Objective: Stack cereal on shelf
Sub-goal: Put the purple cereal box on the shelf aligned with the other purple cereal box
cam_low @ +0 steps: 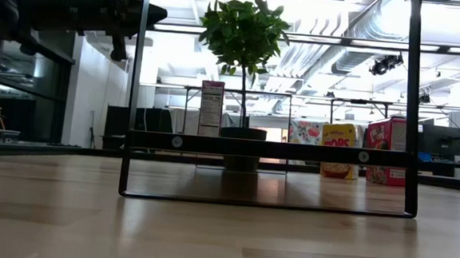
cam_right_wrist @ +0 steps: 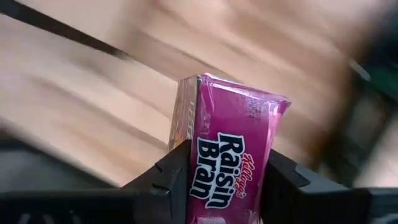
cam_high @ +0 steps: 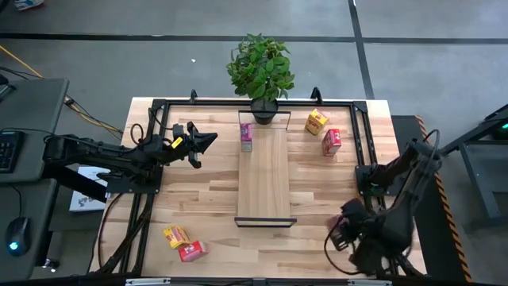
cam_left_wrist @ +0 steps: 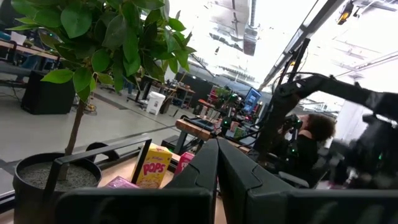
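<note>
From above, your right claw sits off the shelf near end, its load hidden there; carry it level toward the pink box at the far end. Its wrist view shows the Raisin Bran box clamped upright. Your left claw, beside the shelf, looks clenched and empty.

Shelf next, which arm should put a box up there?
Right. The right gripper is already shut on a pink Raisin Bran box, near the shelf. The left gripper holds nothing, fingers closed.
</note>
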